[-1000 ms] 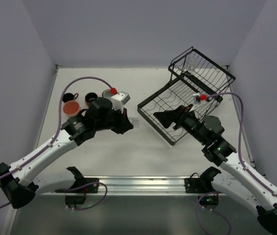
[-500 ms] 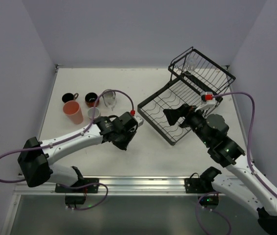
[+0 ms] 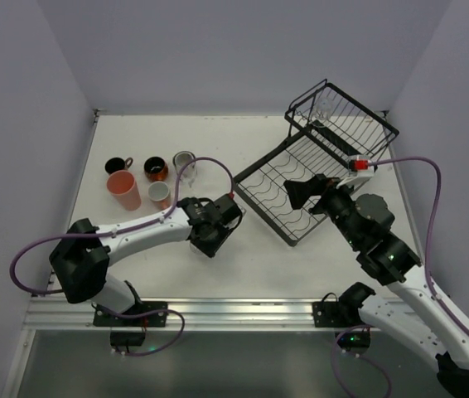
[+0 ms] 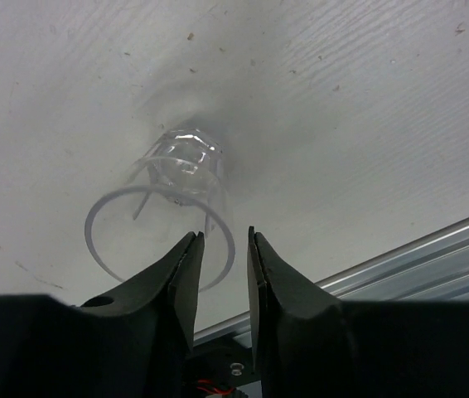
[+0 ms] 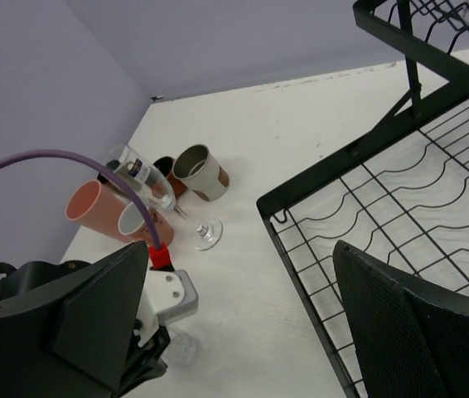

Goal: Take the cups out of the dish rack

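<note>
Clear glass point(image 4: 168, 178) upright, left end effector point(image 4: 224, 235) slightly parted astride its rim, right end effector point(image 5: 241, 261) wide open, empty.

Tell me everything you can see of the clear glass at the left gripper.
The glass is small, clear and empty, upright on the white table, with a thick base and a thin round rim. The left gripper straddles its near wall, jaws slightly apart; whether they touch it is unclear.

Matte white bench point(image 3: 218, 278), faintly speckled, boxed in by plain lavender-grey walls point(image 3: 234, 58) at 9, 12 and 3 o'clock. Aluminium rail point(image 3: 243, 312) along the 6 o'clock edge (bolted-on look). Soft, even light.
</note>
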